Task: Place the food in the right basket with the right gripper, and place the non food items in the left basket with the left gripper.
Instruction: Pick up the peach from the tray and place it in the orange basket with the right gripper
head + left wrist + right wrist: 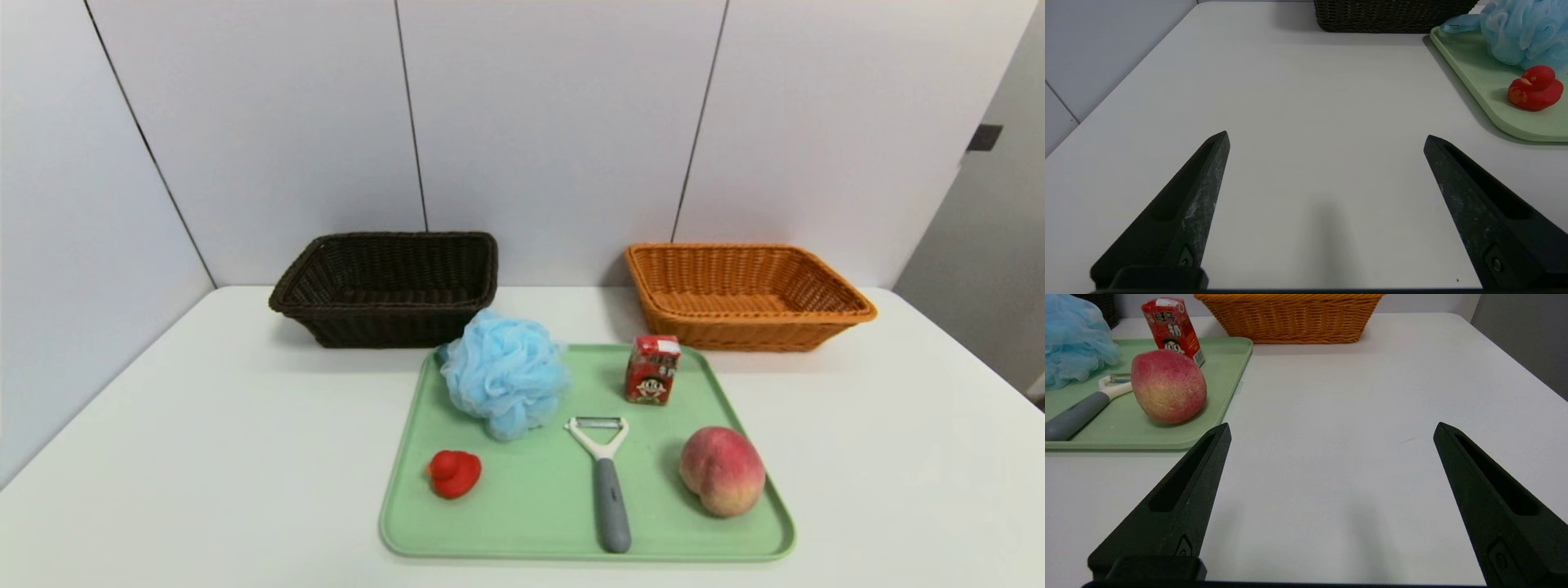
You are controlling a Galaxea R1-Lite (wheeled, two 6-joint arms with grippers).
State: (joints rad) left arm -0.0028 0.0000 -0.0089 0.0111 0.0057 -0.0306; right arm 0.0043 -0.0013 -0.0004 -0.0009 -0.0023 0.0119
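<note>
On white surface [204, 457]: watch for peach [722, 471] rolling.
Left claw [1327, 139], right claw [1334, 424] beside green tray [522, 539], both spread wide, empty. Could lose peach, lower right of frame, to off-centre pinch; could snag pouf [506, 371], centre, by loose mesh.

Before me I count two baskets: one dark brown basket [392, 327] and one orange basket [751, 333]. There is one green tray [522, 531]. On it I count five things: one blue bath pouf [506, 371], one red duck [454, 473], one peeler [611, 498], one red drink carton [652, 371] and one peach [722, 471]. So the foods are two, and the non-food items are three.
</note>
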